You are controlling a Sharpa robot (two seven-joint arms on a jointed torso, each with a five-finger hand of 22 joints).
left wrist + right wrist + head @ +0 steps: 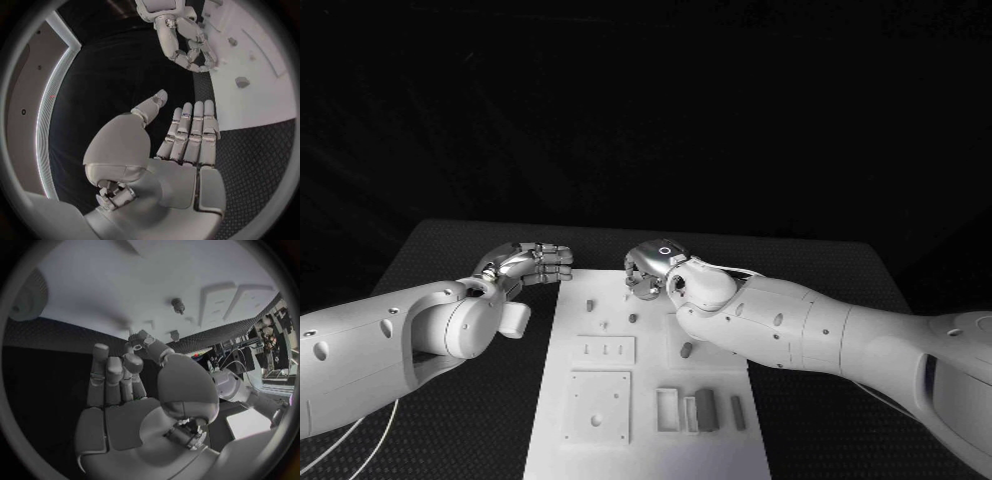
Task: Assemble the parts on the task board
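The white task board (661,455) lies lengthwise in the middle of the table. Small grey pegs (591,304) stand in its far part, another peg (687,350) nearer the middle. Two flat plates (600,405) and several upright blocks (705,408) sit on its near half. My left hand (531,262) hovers at the board's far left corner, fingers straight and side by side, thumb apart, palm bare (187,137). My right hand (653,268) hangs over the board's far end, fingers curled down (187,47). Its thumb tip closes toward a fingertip (136,337); whether anything sits between them is hidden. A peg (178,304) stands just this side of the hand.
The black textured table (444,260) surrounds the board, with bare mat to the left and right of it. My two forearms (790,330) flank the board's middle. Behind the table is dark.
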